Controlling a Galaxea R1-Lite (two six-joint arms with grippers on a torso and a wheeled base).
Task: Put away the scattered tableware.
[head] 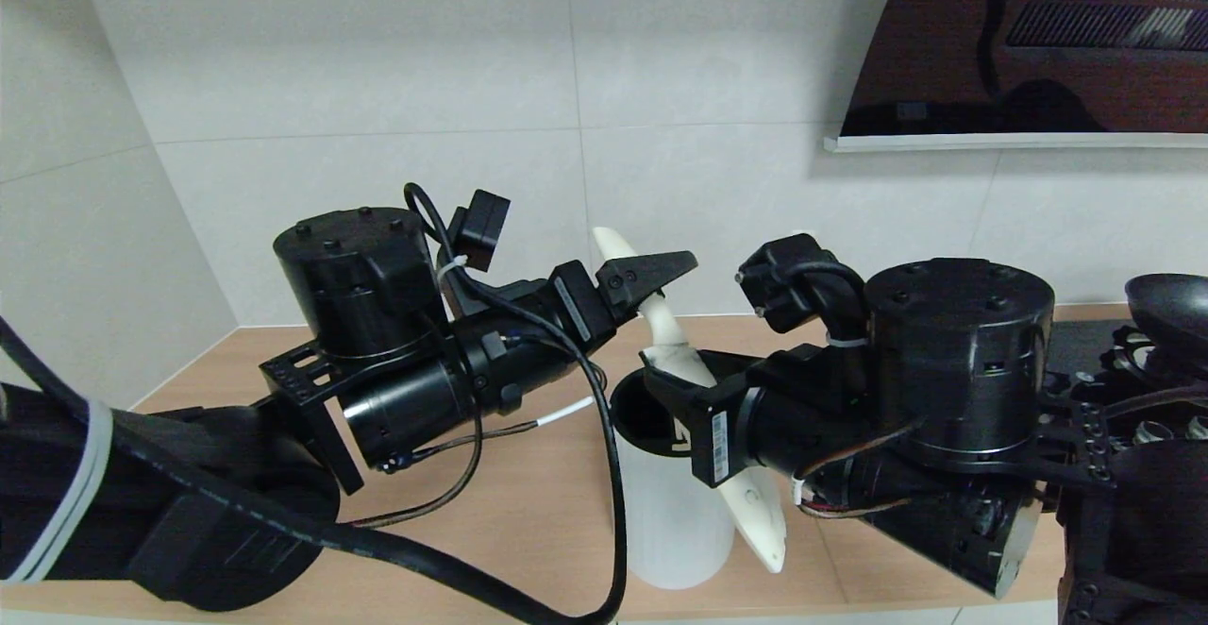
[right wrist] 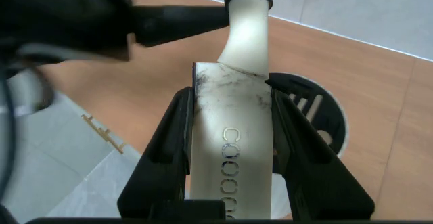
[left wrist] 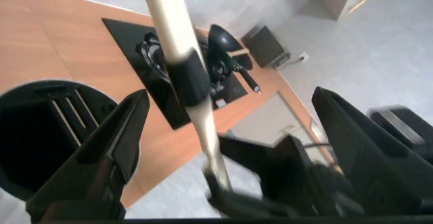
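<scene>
A white knife with a cream handle slants over the counter, blade end low and handle end high. My right gripper is shut on its flat blade, just above a white utensil holder with a dark, divided inside. My left gripper is open. Its fingers stand wide apart on either side of the handle, apart from it. The holder's mouth lies just behind the blade.
The holder stands on a wooden counter near its front edge. A black stove with dark cookware is at the right. A tiled wall stands close behind, with a dark range hood upper right.
</scene>
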